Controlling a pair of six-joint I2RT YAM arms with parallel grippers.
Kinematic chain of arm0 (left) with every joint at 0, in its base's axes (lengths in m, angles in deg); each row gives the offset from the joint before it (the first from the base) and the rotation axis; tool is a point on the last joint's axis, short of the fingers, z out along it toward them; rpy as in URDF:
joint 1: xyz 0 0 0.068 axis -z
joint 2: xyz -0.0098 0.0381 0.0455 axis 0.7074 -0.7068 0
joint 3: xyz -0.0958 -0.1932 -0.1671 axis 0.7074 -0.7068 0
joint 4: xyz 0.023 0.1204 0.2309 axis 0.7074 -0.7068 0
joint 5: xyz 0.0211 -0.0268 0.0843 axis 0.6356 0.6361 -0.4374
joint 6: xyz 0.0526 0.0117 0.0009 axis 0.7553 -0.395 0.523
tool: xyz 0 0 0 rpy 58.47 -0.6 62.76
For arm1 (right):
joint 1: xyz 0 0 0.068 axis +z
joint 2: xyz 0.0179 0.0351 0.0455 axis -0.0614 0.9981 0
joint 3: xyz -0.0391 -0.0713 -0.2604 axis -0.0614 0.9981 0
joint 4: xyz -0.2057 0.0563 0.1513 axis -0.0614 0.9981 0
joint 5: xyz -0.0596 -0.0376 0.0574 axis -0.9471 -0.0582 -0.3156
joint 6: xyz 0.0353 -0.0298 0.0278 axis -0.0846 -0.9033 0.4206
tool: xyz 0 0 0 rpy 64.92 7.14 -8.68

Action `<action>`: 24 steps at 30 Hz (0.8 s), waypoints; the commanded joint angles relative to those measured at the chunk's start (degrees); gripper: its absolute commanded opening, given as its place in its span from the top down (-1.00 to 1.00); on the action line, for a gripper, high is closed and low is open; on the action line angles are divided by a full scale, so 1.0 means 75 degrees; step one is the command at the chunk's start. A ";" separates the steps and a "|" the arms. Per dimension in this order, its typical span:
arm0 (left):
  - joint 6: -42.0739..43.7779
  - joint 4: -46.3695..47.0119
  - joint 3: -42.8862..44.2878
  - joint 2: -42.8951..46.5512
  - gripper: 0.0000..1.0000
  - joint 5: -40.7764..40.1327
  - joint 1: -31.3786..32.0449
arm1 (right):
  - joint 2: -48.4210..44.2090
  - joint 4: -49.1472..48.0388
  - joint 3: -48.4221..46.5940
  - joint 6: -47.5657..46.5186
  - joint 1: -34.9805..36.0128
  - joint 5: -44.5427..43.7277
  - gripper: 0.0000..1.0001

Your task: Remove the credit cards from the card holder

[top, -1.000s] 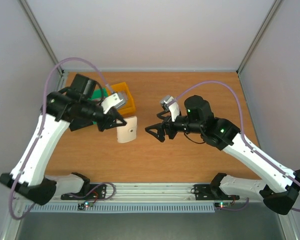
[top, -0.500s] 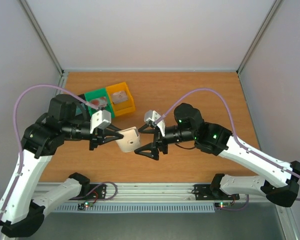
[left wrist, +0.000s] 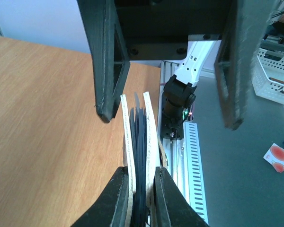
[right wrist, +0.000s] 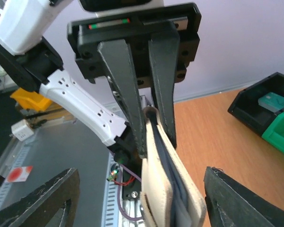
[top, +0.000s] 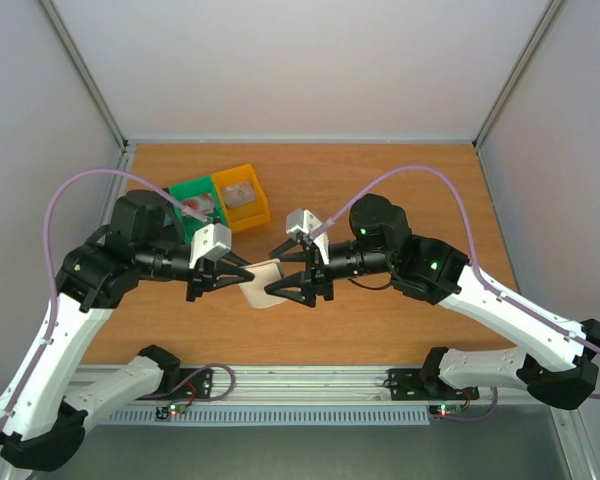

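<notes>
Left tool (left wrist: 142,178): closed, clamped on one end of the card holder (left wrist: 138,124). The holder was held edge-on and lifted off the desk (top: 380,170), over its near-centre area between the two arms.

Left wrist view: the holder's two whitish walls stood slightly apart. Thin dark layers sat packed between them, taken to be the credit cards (left wrist: 140,142). Cards were inside the holder; their colours could not be told from this angle.

Right tool (right wrist: 141,170): open. Its two fingers were spread wide, one on each side of the holder's free end. In the left wrist view, one right fingertip (left wrist: 106,111) sat just beside the holder's top edge. Contact could not be confirmed. The other finger was well apart from the holder.

Top view: the two tools faced each other nearly tip to tip, with the holder between them.

Green bin (top: 193,203) and yellow bin (top: 242,195) stood side by side on the far-left part of the desk, behind the left arm. Black bin (right wrist: 258,104) showed next to the green one in the right wrist view. Each bin held a small item, too small to identify.
</notes>
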 commanded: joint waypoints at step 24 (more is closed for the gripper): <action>-0.1606 0.2625 -0.1540 0.1167 -0.75 0.0169 0.0211 | -0.0394 0.0339 0.0008 -0.0206 0.0065 -0.0776 0.98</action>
